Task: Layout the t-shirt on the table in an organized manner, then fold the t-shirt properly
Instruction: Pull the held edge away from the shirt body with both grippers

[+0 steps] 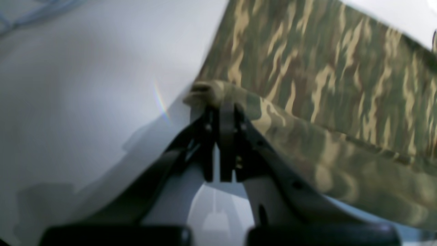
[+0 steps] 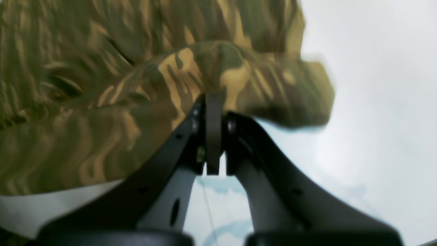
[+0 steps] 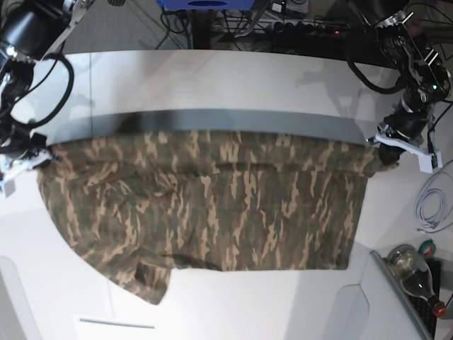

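The shirt [image 3: 212, 205] was held stretched between both arms above the white surface [image 3: 212, 78], upper edge taut and raised, lower part draped onto the surface toward the near side. The left pincer [image 1: 223, 102] was clamped together on one corner of the cloth, a small bunched fold sticking out past the tips. The right pincer [image 2: 213, 99] was likewise closed on the opposite corner, with a flap of camouflage fabric hanging over and beyond it.

Only one container was seen: a glass bottle [image 3: 414, 273] with a red cap, lying off the surface's near corner; its contents could not be made out. A coiled white cable [image 3: 432, 209] lay beside it.

Both wrist views were blurred. In the base view both pincers were largely hidden by their arms and the cloth. Collar and label could not be found. One sleeve [image 3: 152, 280] hung at the near edge; the other could not be told apart from the body.
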Controlling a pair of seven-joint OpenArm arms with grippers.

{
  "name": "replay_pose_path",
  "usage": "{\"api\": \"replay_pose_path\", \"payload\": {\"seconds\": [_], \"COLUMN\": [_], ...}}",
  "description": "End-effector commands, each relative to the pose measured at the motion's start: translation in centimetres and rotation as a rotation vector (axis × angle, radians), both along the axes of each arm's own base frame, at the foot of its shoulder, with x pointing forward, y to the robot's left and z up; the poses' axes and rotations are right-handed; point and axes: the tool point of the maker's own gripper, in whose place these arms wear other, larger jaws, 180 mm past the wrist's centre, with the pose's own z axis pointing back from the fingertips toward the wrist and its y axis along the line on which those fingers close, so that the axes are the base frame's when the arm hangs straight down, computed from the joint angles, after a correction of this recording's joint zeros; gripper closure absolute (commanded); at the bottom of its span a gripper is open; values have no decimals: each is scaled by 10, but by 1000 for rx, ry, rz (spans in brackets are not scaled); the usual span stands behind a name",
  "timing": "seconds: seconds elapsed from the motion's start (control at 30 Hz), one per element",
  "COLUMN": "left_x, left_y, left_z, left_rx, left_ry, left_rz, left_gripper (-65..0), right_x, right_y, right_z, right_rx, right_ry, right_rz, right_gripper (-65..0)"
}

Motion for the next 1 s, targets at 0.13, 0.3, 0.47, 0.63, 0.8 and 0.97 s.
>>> {"api": "replay_pose_path", "payload": {"seconds": [0.13,0.3,0.47,0.63,0.8,0.97], "left_x": [-24,-42,-61,-80,-95,-109], "left_y": [6,11,18,17,23,22], "left_z": [-6,-17,-37,-48,-56,-64], "left_rx": [25,37,21,15,23,18], "left_ry": [14,-6,51,83,71,102], "left_rz": [7,30,53,63,89,95], "left_gripper": [0,0,0,0,0,0], "right_x": [-19,-48,-74,-94,-107,-115], "right_y": [5,3,0,8,11,9], "right_z": [-8,-25,-35,-44,-50,-53], "right_rx": [-15,-24,-36,-24,-22,-24], "right_ry": [-43,-23,3,12,18,33], "right_rz": [24,6,-5,-21,-26,-30], "right_gripper": [0,0,0,0,0,0]}}
